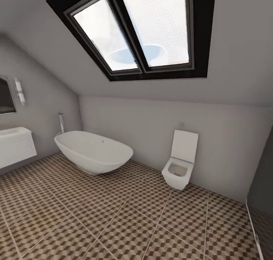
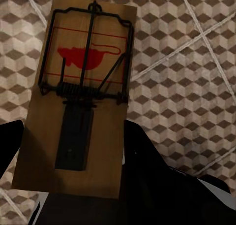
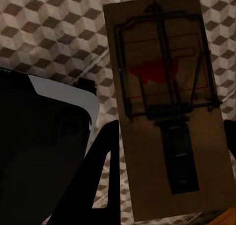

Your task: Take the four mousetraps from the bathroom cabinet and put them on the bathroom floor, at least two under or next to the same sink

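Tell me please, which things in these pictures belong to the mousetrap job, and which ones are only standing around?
Belong to the job:
- mousetrap in the left gripper
- mousetrap in the right gripper
- sink, at the left wall
- bathroom floor

Just standing around:
- bathtub
- toilet
- skylight window
- mirror

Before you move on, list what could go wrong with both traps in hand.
1. The left gripper holds its mousetrap by one end, high above the bathroom floor; a slip could drop it far from the sink.
2. The mousetrap in the right gripper is held the same way.
3. The bathtub stands close beside the sink and could crowd the approach.
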